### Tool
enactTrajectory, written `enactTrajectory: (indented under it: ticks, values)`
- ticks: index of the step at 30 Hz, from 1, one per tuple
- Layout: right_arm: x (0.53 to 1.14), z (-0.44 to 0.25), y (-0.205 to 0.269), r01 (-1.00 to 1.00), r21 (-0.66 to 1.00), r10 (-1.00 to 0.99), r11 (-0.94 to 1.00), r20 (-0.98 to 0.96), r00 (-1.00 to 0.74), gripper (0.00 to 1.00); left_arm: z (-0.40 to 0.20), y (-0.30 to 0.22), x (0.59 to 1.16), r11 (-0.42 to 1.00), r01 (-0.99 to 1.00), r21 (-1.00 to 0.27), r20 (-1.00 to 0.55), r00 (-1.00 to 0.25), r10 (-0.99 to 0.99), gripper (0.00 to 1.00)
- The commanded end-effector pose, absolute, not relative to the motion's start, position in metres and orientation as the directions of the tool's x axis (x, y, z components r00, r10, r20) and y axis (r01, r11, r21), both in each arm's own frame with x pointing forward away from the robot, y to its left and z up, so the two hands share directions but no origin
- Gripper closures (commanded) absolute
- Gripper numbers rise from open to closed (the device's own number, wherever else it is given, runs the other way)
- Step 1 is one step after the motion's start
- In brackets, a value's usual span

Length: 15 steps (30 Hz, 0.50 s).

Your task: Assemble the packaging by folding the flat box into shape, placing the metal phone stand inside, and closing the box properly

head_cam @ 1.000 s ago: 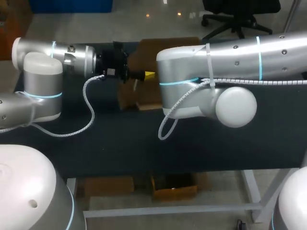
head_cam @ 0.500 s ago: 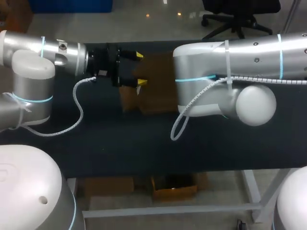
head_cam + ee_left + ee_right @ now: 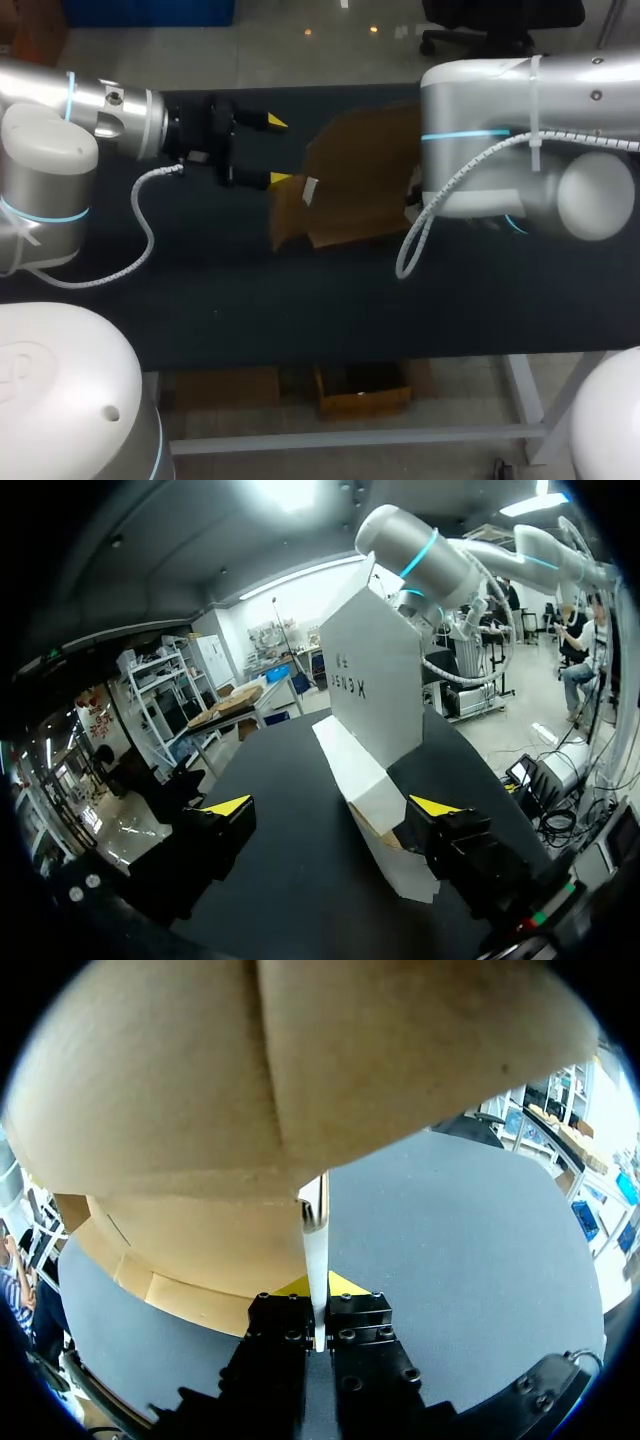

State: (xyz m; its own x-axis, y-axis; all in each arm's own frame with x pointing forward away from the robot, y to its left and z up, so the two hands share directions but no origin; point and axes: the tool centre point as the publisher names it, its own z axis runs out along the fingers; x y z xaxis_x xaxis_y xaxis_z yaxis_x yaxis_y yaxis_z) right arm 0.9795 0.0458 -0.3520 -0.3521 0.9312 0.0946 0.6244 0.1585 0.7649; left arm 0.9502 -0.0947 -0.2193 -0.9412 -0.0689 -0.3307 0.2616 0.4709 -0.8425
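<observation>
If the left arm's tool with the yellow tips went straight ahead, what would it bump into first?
Most likely the cardboard box. It stands right ahead of the open left tool, with its low flap nearest, though the exact depth is hard to judge.

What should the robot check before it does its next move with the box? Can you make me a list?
1. Right claw gripping the box: ok. It is shut on a thin panel edge.
2. Left claw ready to grab: ok. It is open wide, with one finger close beside the box.
3. Box folded into shape: not ok. It is only partly folded and a big flap stands up.
4. Box resting on the table: not ok. The right claw holds it up, its lower edge clear of the table.
5. Phone stand within reach: cannot tell. No view shows it.
</observation>
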Motion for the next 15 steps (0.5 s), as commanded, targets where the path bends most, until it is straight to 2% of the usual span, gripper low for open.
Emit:
enactTrajectory:
  ticks: [1,15]
  values:
    - [0.978,-0.335,0.038,0.687,0.7,0.86,0.197,0.213,-0.464,1.0,-0.21,-0.08,0.94,0.503,0.255,-0.826,-0.336,-0.939,-0.074,0.0]
    - [0.97,-0.317,0.022,0.762,0.604,0.792,0.236,0.335,-0.511,1.0,-0.203,-0.053,0.927,0.577,0.228,-0.784,-0.32,-0.945,-0.062,0.0]
